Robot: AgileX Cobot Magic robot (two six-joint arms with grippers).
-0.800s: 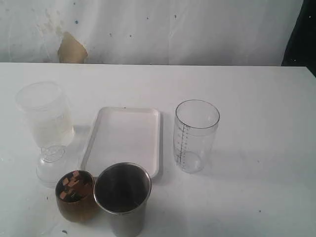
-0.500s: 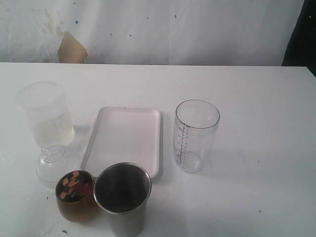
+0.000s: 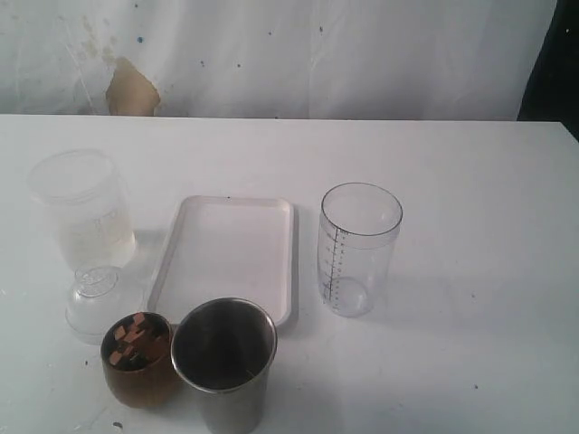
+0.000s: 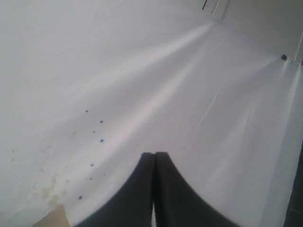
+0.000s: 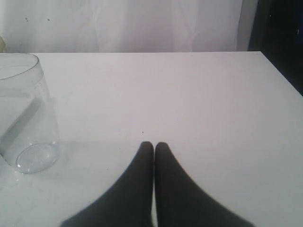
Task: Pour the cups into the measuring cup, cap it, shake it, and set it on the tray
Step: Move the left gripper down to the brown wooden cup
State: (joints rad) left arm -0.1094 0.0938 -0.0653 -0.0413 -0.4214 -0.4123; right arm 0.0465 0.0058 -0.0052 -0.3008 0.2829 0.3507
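The clear measuring cup with a black scale stands upright right of the white tray; it also shows in the right wrist view. At the front, the brown cup holds brown pieces, and the steel tumbler stands touching its right side. Neither arm appears in the exterior view. My right gripper is shut and empty, low over the table, apart from the measuring cup. My left gripper is shut and empty, facing only a white cloth.
A frosted jar stands at the left, with a small clear dome lid in front of it. The white table ends at a white backdrop; a dark area lies past its right edge.
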